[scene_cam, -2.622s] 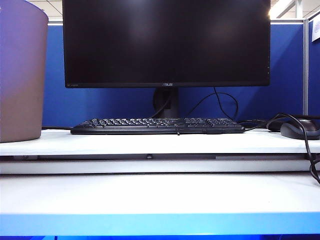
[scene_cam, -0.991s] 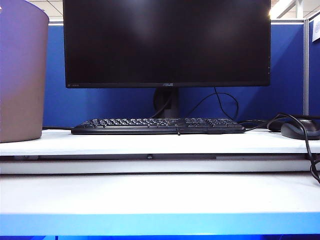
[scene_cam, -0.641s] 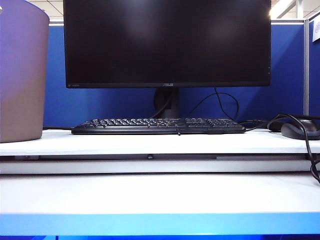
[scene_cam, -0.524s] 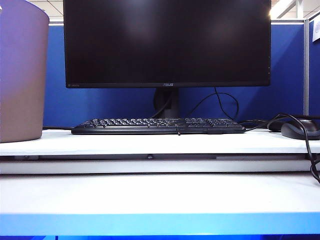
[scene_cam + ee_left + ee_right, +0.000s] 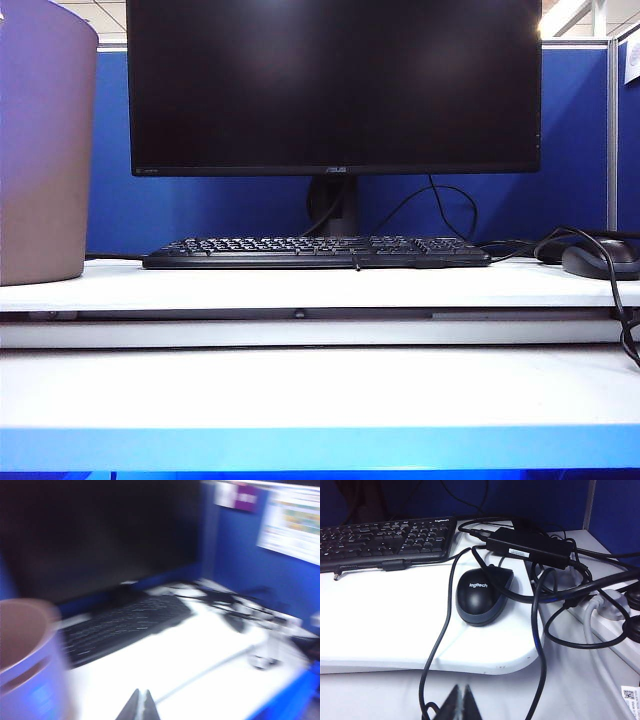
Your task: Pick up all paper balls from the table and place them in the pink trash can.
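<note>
Paper balls: 0 in sight. 1 tall tapered mauve plastic trash can (image 5: pixel 42 150) upright at far left of white shelf tier (image 5: pixel 300 288). Left gripper (image 5: pixel 140 707) beside its rim, shut, empty. Right gripper (image 5: pixel 460 702) shut, empty, near 1 black mouse (image 5: pixel 481 596)

The pink trash can (image 5: pixel 42 150) stood upright at the far left of the bench's (image 5: pixel 320 395) raised white shelf tier, its smooth mauve wall tapering downward. In the blurred left wrist view its rim (image 5: pixel 27 630) showed close by. The bench's lower white surface had a blue front edge.
</note>
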`<action>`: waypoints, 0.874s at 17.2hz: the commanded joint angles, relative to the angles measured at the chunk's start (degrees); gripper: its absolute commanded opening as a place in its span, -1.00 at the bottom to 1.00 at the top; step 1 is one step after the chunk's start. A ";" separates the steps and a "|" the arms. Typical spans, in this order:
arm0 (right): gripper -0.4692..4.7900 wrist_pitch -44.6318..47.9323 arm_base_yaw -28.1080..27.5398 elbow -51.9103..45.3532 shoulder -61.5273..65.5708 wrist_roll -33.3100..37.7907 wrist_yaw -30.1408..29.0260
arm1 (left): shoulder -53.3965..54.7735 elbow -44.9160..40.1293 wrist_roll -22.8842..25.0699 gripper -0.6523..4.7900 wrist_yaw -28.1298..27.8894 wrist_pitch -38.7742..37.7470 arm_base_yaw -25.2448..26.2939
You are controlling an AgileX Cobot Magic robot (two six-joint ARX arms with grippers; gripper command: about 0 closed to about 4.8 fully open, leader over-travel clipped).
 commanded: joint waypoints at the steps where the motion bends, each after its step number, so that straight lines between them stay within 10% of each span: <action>1: -0.84 0.76 0.02 -0.11 -0.09 -0.17 0.04 | -7.76 -3.19 -1.84 -0.78 -7.23 -0.85 0.04; 15: -0.84 0.76 0.04 -0.11 -0.07 -0.17 0.02 | -29.09 -39.12 -10.36 -0.78 -10.19 10.54 0.09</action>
